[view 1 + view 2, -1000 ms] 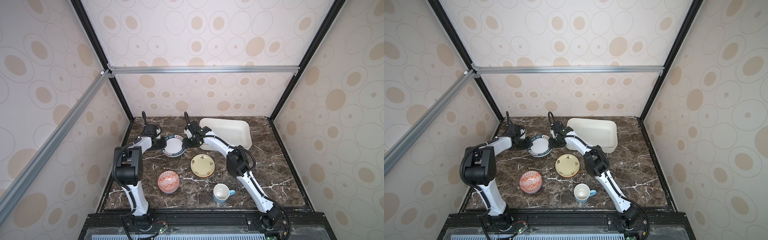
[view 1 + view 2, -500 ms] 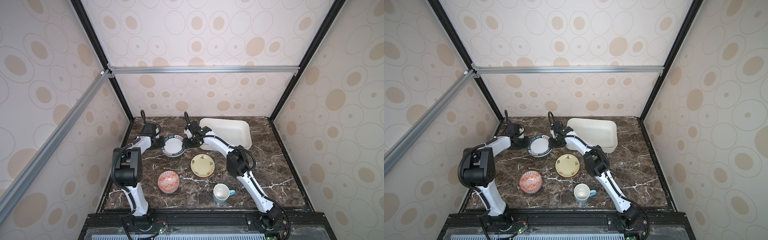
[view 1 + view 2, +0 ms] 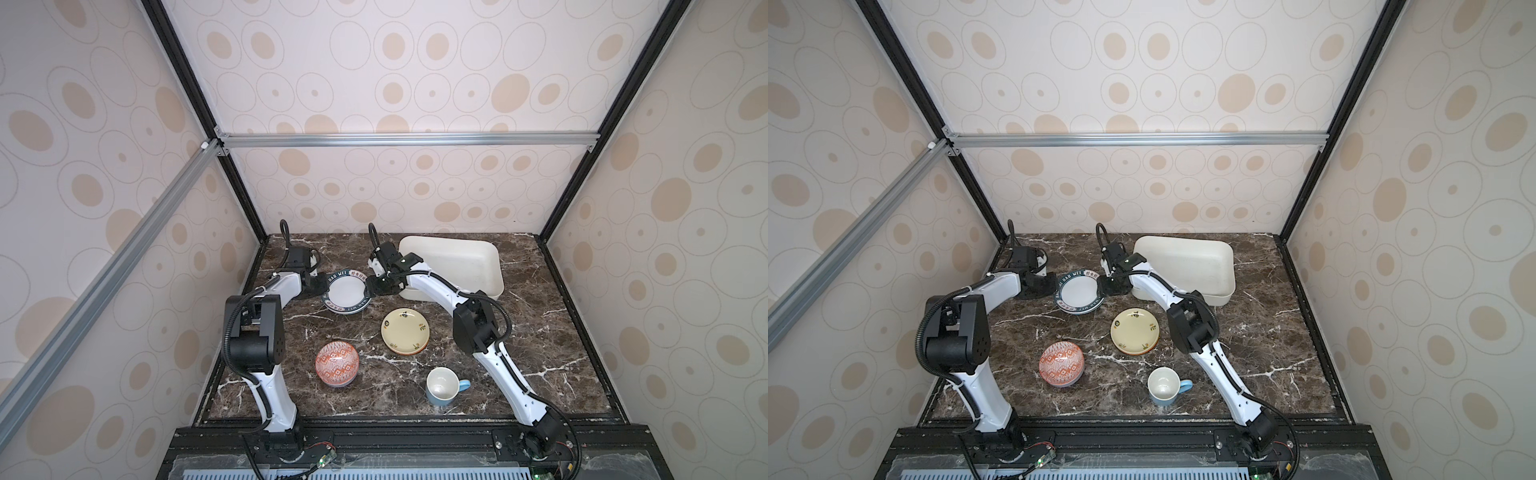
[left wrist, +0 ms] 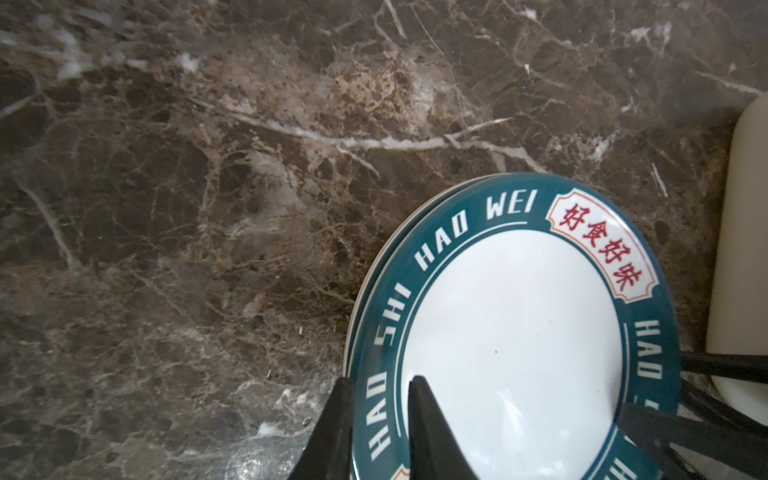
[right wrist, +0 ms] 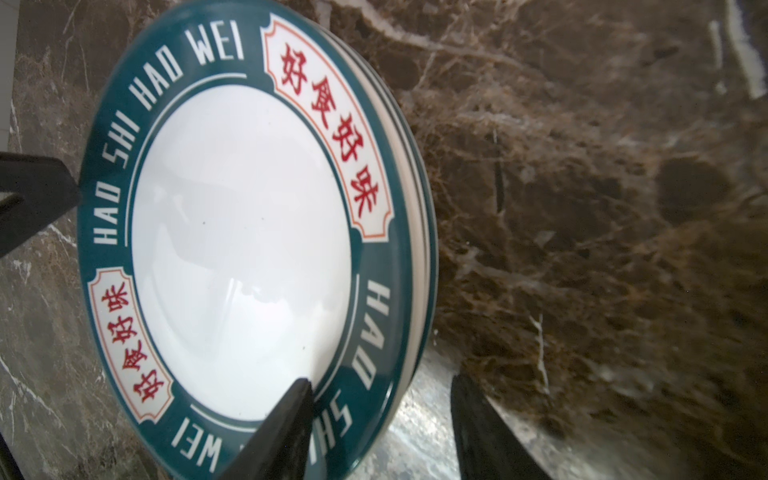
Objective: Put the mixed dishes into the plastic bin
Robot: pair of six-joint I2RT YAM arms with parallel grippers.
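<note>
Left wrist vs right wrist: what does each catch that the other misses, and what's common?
Left wrist only: the plastic bin, its off-white wall past the white plate, and the left tool part open at the plate's rim, a finger on each side.
Right wrist only: the right tool open, one finger over the rim, the other clear of the plate's edge; both red character panels whole.
Shared: the plate's green lettered rim, the marble tabletop, and the opposite tool at the plate's far edge.
</note>
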